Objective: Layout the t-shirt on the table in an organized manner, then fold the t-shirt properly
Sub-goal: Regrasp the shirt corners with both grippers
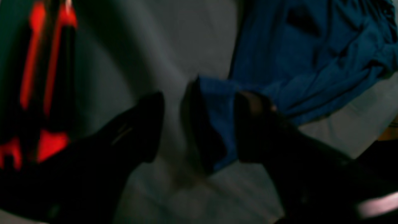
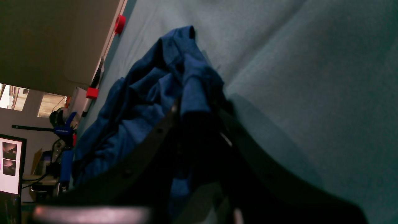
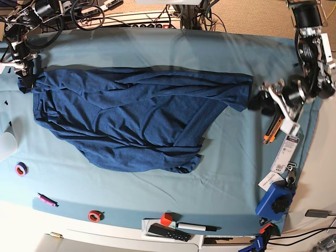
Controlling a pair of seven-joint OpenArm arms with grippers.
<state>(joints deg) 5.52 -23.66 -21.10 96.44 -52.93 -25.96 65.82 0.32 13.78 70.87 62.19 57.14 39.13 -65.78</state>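
The dark navy t-shirt (image 3: 131,115) lies stretched left to right across the table (image 3: 231,157), wrinkled, with its lower part bunched toward the middle. At the shirt's left end my right gripper (image 3: 25,79) holds the edge; the right wrist view shows that gripper (image 2: 194,112) shut on a raised bunch of the t-shirt (image 2: 146,93). My left gripper (image 3: 258,101) is at the shirt's right end. Seen from the left wrist, it (image 1: 202,102) stands open, with a flap of the t-shirt (image 1: 311,62) hanging between the spread fingers (image 1: 149,124). This view is blurred.
Along the front edge lie a purple tape roll (image 3: 21,169), a pink marker (image 3: 46,199), a red tape ring (image 3: 95,215), a red cube (image 3: 166,219) and a black remote (image 3: 168,232). At the right are an orange cutter (image 3: 273,128), paper tags and a blue clamp (image 3: 274,199). Cables crowd the back edge.
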